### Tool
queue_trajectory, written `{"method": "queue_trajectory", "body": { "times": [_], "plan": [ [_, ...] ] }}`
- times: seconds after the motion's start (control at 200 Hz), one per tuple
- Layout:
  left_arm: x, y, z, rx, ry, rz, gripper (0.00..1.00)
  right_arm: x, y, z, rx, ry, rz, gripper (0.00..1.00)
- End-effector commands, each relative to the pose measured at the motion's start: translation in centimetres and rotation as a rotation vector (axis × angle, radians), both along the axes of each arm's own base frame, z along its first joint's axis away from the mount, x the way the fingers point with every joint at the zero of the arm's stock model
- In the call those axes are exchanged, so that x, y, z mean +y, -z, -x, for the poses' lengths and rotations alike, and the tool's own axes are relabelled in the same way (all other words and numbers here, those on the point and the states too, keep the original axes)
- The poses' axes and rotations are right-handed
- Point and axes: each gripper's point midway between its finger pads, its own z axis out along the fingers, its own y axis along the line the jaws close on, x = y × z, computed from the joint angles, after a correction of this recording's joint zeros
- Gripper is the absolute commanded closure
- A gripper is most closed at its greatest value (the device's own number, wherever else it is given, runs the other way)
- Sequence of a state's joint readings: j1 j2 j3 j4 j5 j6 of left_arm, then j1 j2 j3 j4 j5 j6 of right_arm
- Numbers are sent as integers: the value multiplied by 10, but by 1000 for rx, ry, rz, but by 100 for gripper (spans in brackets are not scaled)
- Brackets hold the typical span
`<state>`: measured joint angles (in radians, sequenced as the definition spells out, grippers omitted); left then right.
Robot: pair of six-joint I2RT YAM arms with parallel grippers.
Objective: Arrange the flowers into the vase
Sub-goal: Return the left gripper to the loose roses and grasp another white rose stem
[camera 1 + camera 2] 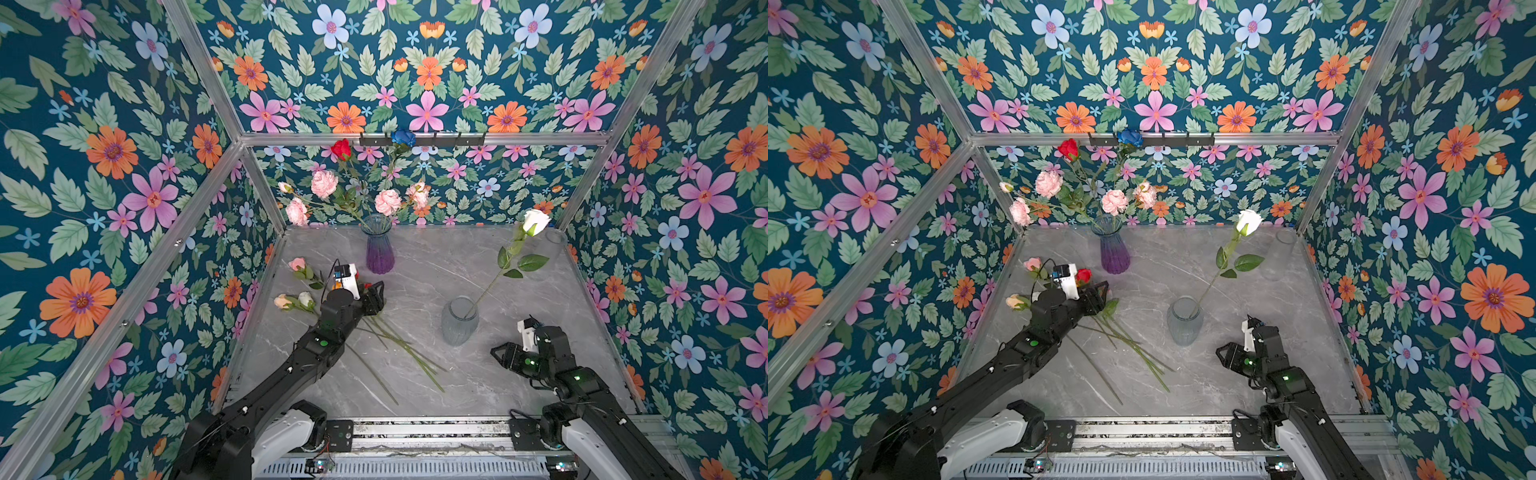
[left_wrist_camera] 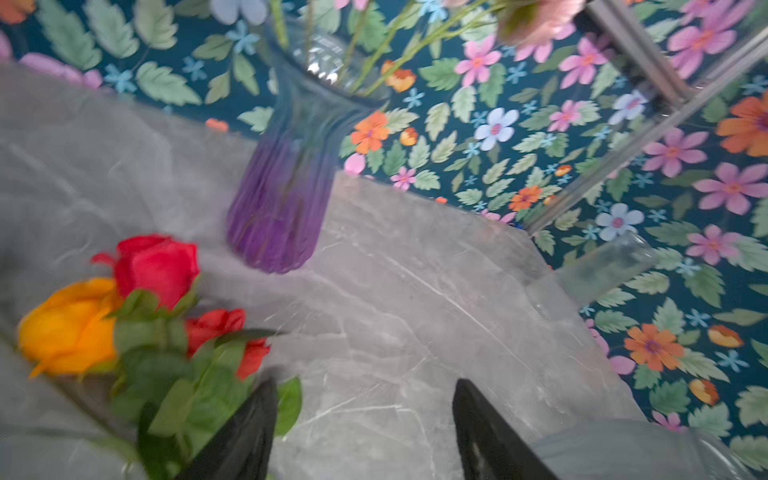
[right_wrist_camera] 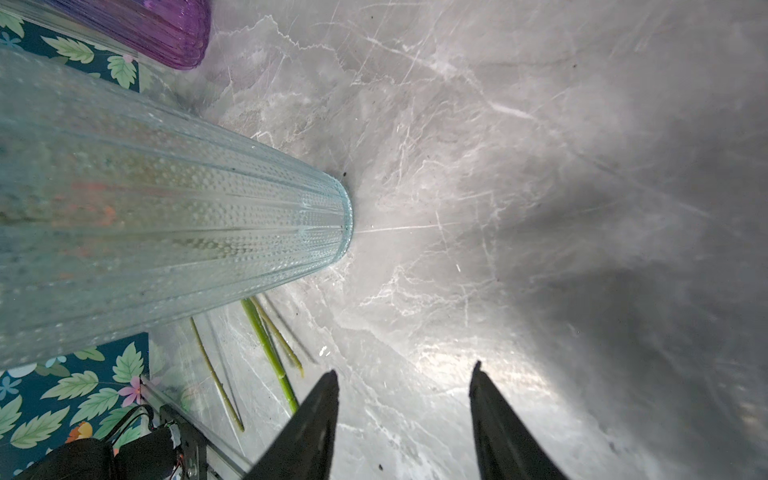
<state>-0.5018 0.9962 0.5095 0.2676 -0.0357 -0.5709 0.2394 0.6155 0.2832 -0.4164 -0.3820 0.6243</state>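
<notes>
My left arm point(image 1: 286, 370) and right arm point(image 1: 582, 380) are black with white base housings point(image 1: 282, 432), green lights point(image 1: 323, 343), thin cables point(image 1: 329, 276), tapered fingers point(image 3: 307, 424)

On the table point(image 1: 457, 374), the rear vase point(image 1: 379, 249) stands near the back edge, left of the middle, with a bunch point(image 1: 324, 183) in it. The front vase point(image 1: 458, 326) stands right of the middle, nearer the front edge, with one rose point(image 1: 535, 221) in it. A jar point(image 1: 555, 241) stands in the back right corner. Loose flowers point(image 1: 297, 301) lie by the left edge, with their stems running toward the front middle. The left gripper point(image 1: 377, 296) is over them, and the right gripper point(image 1: 494, 353) is just right of the front vase.
</notes>
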Motion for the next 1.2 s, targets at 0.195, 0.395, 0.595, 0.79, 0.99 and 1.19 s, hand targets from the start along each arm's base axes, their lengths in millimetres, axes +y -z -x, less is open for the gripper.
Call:
{"method": "queue_trajectory", "body": {
  "times": [0.195, 0.395, 0.595, 0.79, 0.99, 1.19],
  "plan": [
    [95, 59, 14, 212, -464, -62, 45, 1, -6, -5, -30, -4, 0, 48],
    [123, 87, 9, 363, -579, -96, 54, 1, -5, -4, -30, -2, -2, 48],
    [150, 117, 13, 547, -738, -157, 60, 0, -6, -5, -34, 1, 0, 48],
    [154, 141, 17, 691, -780, -221, 61, 1, -7, -5, -37, 0, -1, 47],
    [154, 153, 19, 729, -783, -206, 58, 0, -6, -5, -33, 2, 2, 48],
    [157, 166, 19, 772, -779, -191, 58, 0, -6, -5, -32, 2, 2, 47]
  ]
}}
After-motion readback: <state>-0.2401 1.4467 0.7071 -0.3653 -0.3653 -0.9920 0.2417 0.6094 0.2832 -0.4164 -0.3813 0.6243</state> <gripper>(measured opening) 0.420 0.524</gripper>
